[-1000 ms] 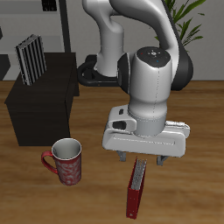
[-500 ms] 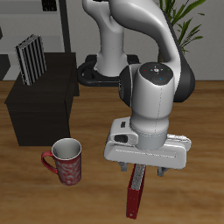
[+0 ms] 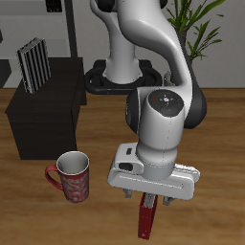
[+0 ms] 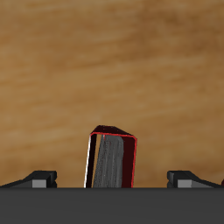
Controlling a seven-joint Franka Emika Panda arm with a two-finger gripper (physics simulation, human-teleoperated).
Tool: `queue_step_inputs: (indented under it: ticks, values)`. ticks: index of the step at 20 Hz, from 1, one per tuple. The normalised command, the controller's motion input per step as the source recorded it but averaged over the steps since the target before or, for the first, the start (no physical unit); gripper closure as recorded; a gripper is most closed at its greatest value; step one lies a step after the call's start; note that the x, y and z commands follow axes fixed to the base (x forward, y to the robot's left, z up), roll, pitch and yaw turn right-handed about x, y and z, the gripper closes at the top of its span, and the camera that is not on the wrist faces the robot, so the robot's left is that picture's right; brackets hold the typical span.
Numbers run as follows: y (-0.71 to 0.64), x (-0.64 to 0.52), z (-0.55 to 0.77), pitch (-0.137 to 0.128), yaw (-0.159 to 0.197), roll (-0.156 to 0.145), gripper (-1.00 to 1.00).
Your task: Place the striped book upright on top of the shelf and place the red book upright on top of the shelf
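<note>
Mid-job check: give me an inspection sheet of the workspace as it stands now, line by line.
Surface: wooden table, bare around the gripper.
Job's things: striped book upright on the shelf; red book on the table under the gripper.
Clutter: red patterned mug before the shelf.
Grippers: gripper over the red book, fingers either side, not closed on it.
Cables: nothing seen.
Surroundings: plant, grey rack behind.

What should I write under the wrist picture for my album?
Open gripper hovering over the red book on the wooden table.
</note>
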Motion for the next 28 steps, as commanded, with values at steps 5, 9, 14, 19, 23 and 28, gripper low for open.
queue_step_inputs:
  ticks: [5, 9, 14, 19, 23, 28]
  values:
    - [0.05, -0.01, -0.39, 0.061, -0.007, 0.019, 1.0]
    - [0.08, -0.06, -0.04, 0.02, -0.02, 0.025, 1.0]
    - [-0.09, -0.16, 0.37, -0.024, -0.006, -0.004, 1.0]
    - [-0.04, -0.42, 0.75, -0.075, 0.005, 0.007, 1.0]
    - [-0.08, -0.74, 0.98, -0.1, 0.027, -0.032, 1.0]
    - [-0.08, -0.47, 0.63, -0.022, 0.012, 0.008, 1.0]
